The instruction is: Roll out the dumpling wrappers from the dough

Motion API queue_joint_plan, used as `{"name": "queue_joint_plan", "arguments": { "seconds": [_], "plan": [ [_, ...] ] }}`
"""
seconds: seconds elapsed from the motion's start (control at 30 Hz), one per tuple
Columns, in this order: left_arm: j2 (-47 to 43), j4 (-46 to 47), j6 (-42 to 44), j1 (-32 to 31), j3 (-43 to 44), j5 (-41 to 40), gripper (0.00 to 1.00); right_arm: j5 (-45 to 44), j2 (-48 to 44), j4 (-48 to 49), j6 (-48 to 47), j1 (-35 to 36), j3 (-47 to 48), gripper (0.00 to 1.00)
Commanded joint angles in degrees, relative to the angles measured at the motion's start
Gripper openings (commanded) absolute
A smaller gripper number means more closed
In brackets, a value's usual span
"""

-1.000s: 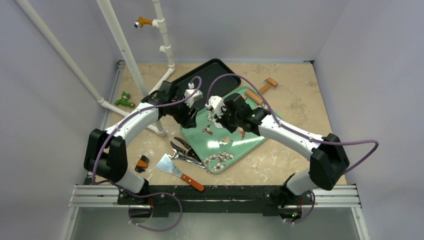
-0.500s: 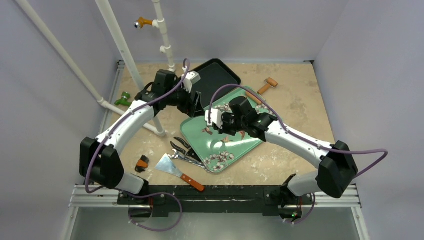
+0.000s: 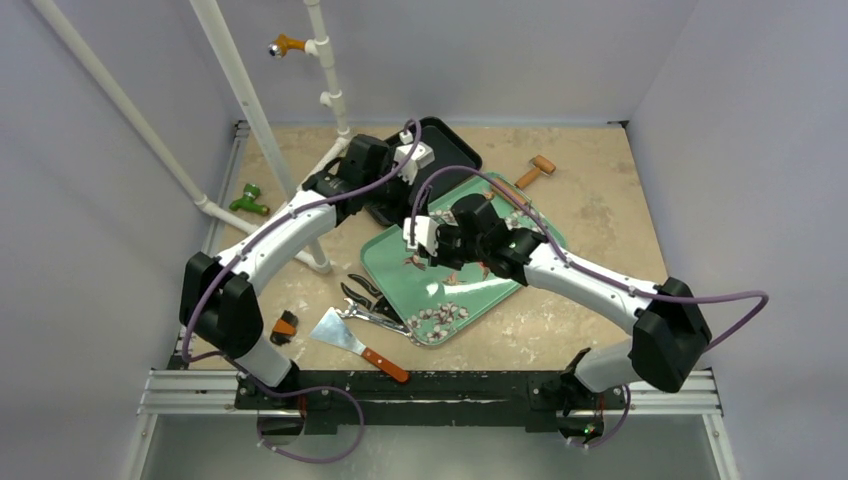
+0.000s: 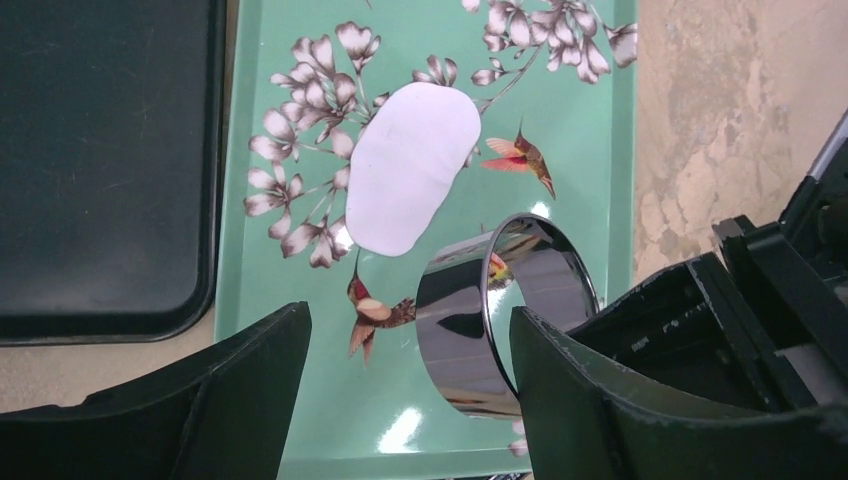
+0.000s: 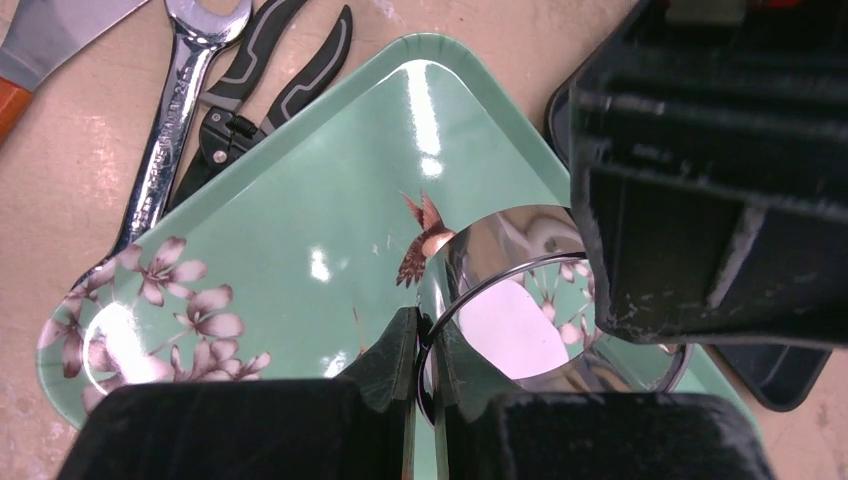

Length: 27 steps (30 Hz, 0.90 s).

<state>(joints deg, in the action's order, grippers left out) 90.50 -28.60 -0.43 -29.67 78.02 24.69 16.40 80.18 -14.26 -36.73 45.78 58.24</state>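
A thin white dough disc, a dumpling wrapper (image 4: 410, 165), lies flat on the green hummingbird tray (image 4: 300, 400). A shiny metal ring (image 4: 500, 320) is held in the air just near of it. My right gripper (image 5: 427, 345) is shut on the ring's (image 5: 520, 290) wall, one finger inside and one outside. Through the ring the wrapper (image 5: 515, 325) shows. My left gripper (image 4: 410, 400) hangs open above the tray's near end with part of the ring showing between its fingers (image 4: 240, 390). The ring is just ahead of its right finger, apart from it. In the top view the arms hide the wrapper.
A black tray (image 3: 445, 145) lies behind the green tray (image 3: 400, 275). Pliers and a wrench (image 3: 368, 303) and an orange-handled scraper (image 3: 355, 345) lie near left of it. A wooden roller (image 3: 532, 173) lies back right. White pipes (image 3: 255, 110) stand at the left.
My left gripper has opened wider and swung back and to the right, towards the black tray. The right gripper, still holding the ring, has shifted a little to the left over the green tray.
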Motion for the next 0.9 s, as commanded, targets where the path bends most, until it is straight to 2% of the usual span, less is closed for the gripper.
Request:
{"name": "queue_joint_plan", "arguments": {
  "seconds": [0.0, 0.13, 0.4, 0.5, 0.57, 0.6, 0.63, 0.87],
  "plan": [
    [2.25, -1.03, 3.91, -1.58, 3.02, -8.42, 0.68, -2.19, 0.13, 5.04, 3.7, 1.22, 1.39, 0.0],
    [3.47, -1.95, 7.53, -3.11, 3.89, -13.93, 0.45, -5.56, 0.26, 6.39, 6.2, 1.99, 1.0, 0.0],
    [7.14, -4.33, 13.08, -5.46, 3.33, -17.71, 0.27, -13.08, 1.68, 8.82, 11.22, 2.04, 1.34, 0.0],
    [8.47, -4.91, 14.86, -5.95, 3.23, -19.43, 0.15, -13.87, 1.96, 9.48, 11.65, 2.03, 1.09, 0.0],
    [8.99, -5.23, 15.86, -6.01, 3.22, -19.59, 0.13, -14.47, 2.08, 9.74, 11.82, 2.06, 1.15, 0.0],
    [9.51, -5.91, 16.29, -6.14, 3.57, -19.5, 0.1, -14.71, 2.2, 9.93, 11.91, 2.04, 1.15, 0.0],
    [10.0, -6.74, 16.52, -6.13, 3.96, -19.46, 0.01, -15.02, 2.2, 10.06, 11.96, 2.08, 1.2, 0.0],
    [11.09, -6.05, 16.44, -6.19, 3.72, -17.96, 0.0, -15.0, 3.25, 11.57, 12.37, 2.08, 0.36, 0.02]
  ]
}}
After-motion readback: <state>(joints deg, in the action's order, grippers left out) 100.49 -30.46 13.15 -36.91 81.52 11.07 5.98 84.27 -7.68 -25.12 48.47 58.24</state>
